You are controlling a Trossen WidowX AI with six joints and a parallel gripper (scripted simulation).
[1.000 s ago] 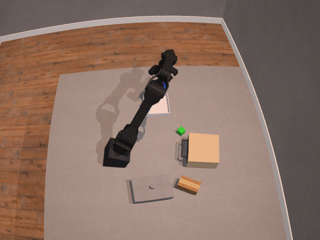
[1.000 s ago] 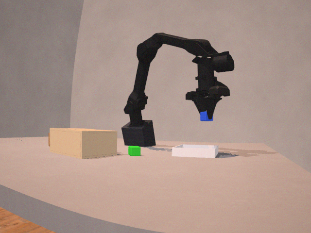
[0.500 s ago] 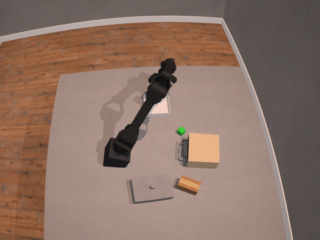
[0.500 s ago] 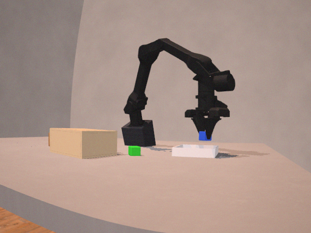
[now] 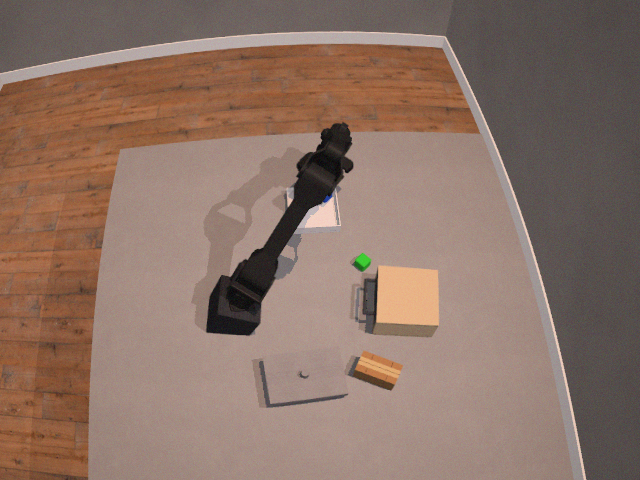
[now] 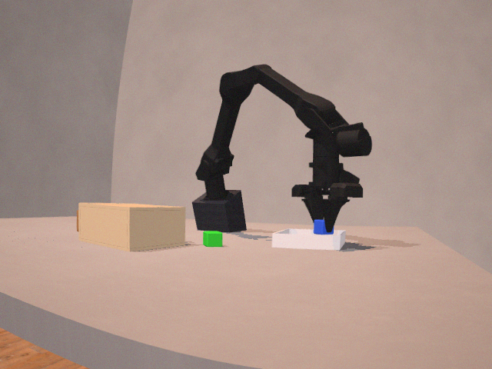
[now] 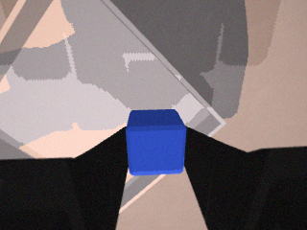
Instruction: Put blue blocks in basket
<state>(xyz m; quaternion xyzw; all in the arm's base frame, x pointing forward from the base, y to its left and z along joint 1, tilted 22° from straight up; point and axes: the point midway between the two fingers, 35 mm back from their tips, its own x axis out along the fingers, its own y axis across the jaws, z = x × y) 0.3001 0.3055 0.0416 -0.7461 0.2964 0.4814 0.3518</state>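
Observation:
My gripper [image 6: 322, 225] is shut on a blue block [image 6: 320, 227] and points straight down into the white, low-walled basket [image 6: 307, 239]. The block's lower edge is below the basket's rim, near one corner. In the wrist view the blue block [image 7: 155, 142] sits between the two black fingers, with the basket's floor and corner [image 7: 201, 112] just behind it. In the overhead view the arm covers much of the basket [image 5: 323, 217], and only a sliver of the blue block [image 5: 328, 197] shows. I cannot tell whether the block touches the basket floor.
A green block [image 5: 362, 261] lies on the table between the basket and a tan drawer cabinet [image 5: 406, 299], whose dark drawer front and handle [image 5: 364, 299] face left. A grey box with a knobbed lid [image 5: 303, 376] and a small wooden crate [image 5: 377, 369] stand nearer the front.

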